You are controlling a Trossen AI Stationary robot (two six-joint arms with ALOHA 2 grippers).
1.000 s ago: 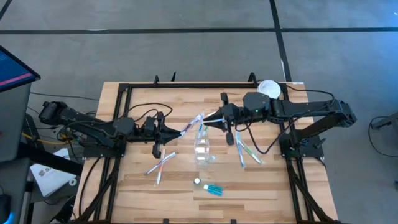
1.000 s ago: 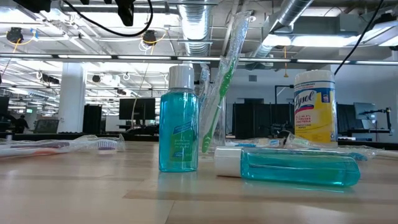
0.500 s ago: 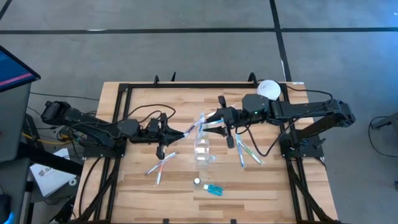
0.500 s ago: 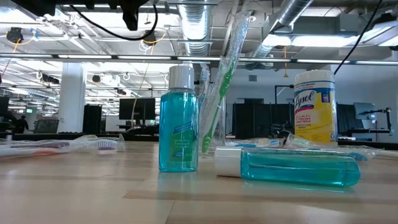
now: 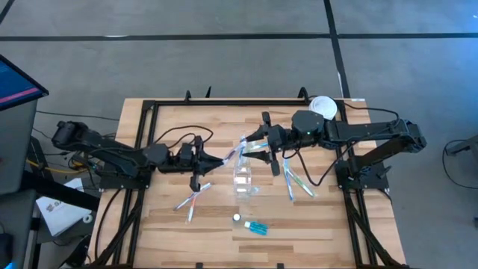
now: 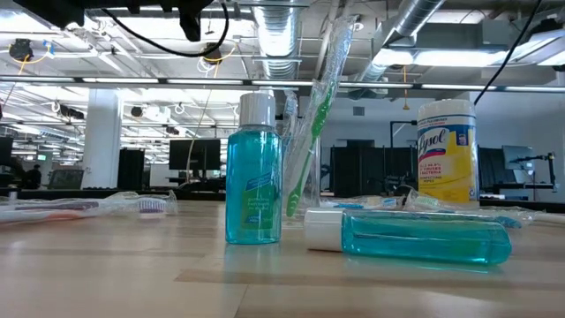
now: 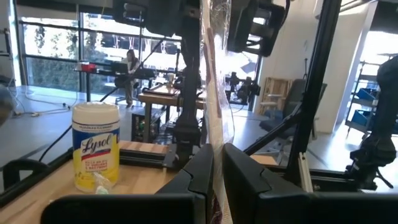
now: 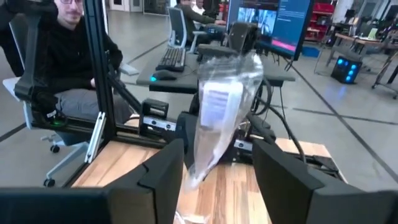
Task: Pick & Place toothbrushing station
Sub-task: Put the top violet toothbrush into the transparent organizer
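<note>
High view: left pincer [image 5: 222, 158] is clenched on a wrapped toothbrush [image 5: 234, 149] above the wooden surface [image 5: 216, 224]. Right pincer [image 5: 252, 142], released, sits at the wrapper's far end. The clear tumbler [image 5: 243, 178] stands just below them; loose toothbrushes [image 5: 193, 199] lie nearer the left arm.
Low view: an upright blue bottle [image 6: 253, 170] stands before the tumbler's green toothbrush [image 6: 310, 132]; another bottle [image 6: 410, 237] lies flat; a Lysol canister [image 6: 447, 152] stands behind.
Left wrist view: fingers [image 7: 200, 172] pinch the wrapper.
Right wrist view: fingers [image 8: 166, 167] stand spread beside the wrapper [image 8: 221, 112]; a seated person [image 8: 62, 59] is beyond.
</note>
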